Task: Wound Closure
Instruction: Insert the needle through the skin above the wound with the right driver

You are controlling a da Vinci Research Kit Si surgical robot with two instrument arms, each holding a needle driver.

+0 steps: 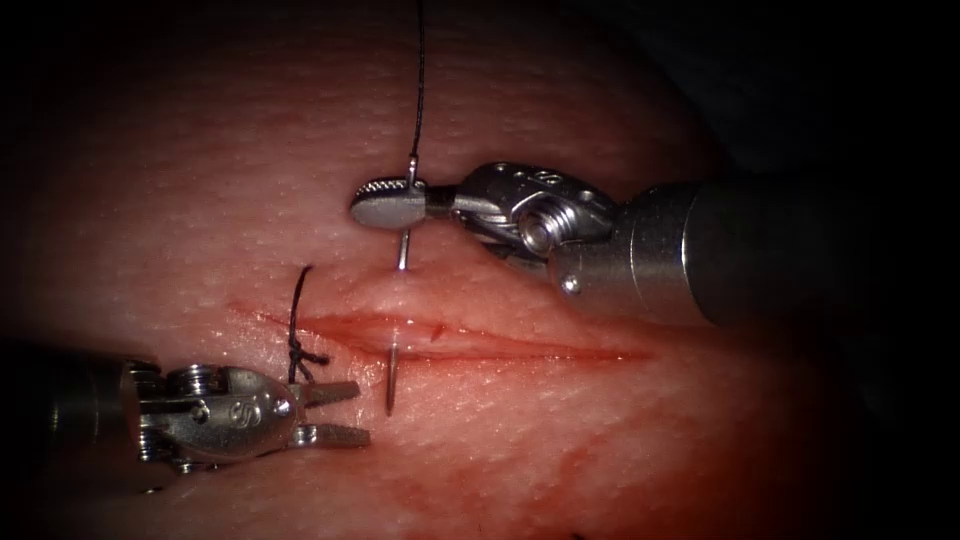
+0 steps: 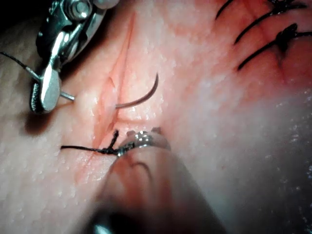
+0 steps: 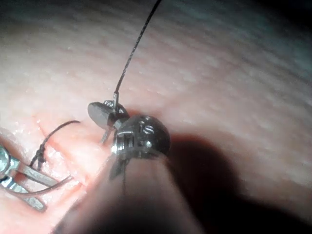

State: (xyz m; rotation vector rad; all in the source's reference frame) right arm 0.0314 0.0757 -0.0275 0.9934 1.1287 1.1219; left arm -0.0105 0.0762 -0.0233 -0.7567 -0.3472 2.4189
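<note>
The curved needle (image 1: 401, 250) spans the cut (image 1: 470, 340), buried mid-curve in the tissue (image 1: 600, 430); the right tool (image 1: 388, 203) grips its swaged end, and the left tool's (image 1: 335, 414) fingers gape empty.

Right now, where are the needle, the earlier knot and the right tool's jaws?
needle (image 1: 391, 378): endoscope view, tip end emerging below the cut.
knot (image 1: 297, 350): endoscope view, its tied centre.
right tool (image 1: 388, 202): endoscope view, jaws shut on the needle's tail.

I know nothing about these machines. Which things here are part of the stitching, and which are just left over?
In use:
- curved steel needle, passed through the tissue, tip out below the cut
- right metal hand, shut on the needle's rear end
- black thread trailing from it
- left metal hand, open, empty
- red cut in pink tissue

Left over:
- finished black knotted stitch
</note>
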